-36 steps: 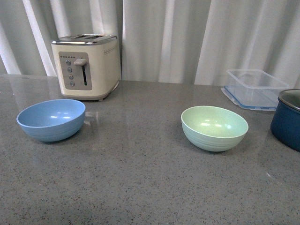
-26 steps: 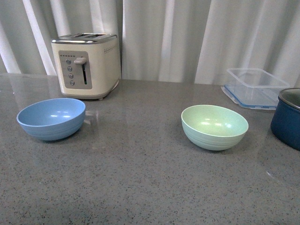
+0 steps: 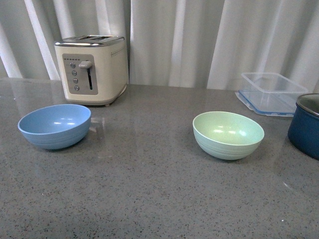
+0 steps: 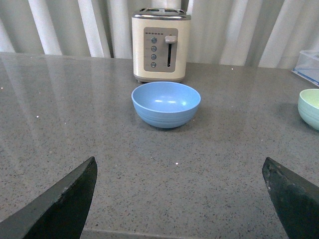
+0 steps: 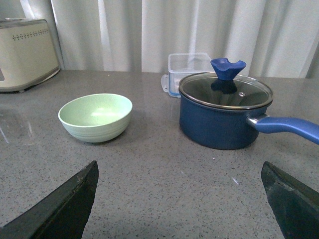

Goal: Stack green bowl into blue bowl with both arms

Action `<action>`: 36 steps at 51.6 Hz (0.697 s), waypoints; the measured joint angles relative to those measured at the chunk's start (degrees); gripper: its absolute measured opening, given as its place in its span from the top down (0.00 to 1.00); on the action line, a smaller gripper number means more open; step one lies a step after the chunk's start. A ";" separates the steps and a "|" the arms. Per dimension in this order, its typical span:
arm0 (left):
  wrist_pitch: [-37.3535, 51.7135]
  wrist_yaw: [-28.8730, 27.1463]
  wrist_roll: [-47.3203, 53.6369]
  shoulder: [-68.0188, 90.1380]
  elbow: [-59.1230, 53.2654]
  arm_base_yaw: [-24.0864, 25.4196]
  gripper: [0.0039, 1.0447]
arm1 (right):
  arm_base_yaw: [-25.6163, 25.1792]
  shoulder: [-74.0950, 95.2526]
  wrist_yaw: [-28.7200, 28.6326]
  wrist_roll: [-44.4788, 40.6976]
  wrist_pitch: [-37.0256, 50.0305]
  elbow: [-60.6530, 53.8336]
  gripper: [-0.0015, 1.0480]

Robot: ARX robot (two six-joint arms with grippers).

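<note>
The green bowl (image 3: pixel 228 134) rests upright on the grey countertop, right of centre in the front view; it also shows in the right wrist view (image 5: pixel 95 117) and at the edge of the left wrist view (image 4: pixel 310 107). The blue bowl (image 3: pixel 55 126) stands on the left, empty, in front of the toaster; the left wrist view shows it straight ahead (image 4: pixel 166 103). Neither arm appears in the front view. My left gripper (image 4: pixel 179 172) is open, well short of the blue bowl. My right gripper (image 5: pixel 179 172) is open, short of the green bowl, with only countertop between its fingers.
A cream toaster (image 3: pixel 92 68) stands at the back left. A clear plastic container (image 3: pixel 269 93) sits at the back right. A dark navy pot (image 5: pixel 224 115) with a glass lid and a long blue handle (image 5: pixel 289 128) stands right of the green bowl.
</note>
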 joint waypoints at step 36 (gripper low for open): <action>2.67 -12.57 -0.35 23.69 12.85 -1.53 0.06 | 0.00 -0.04 0.00 0.00 -0.02 0.00 0.10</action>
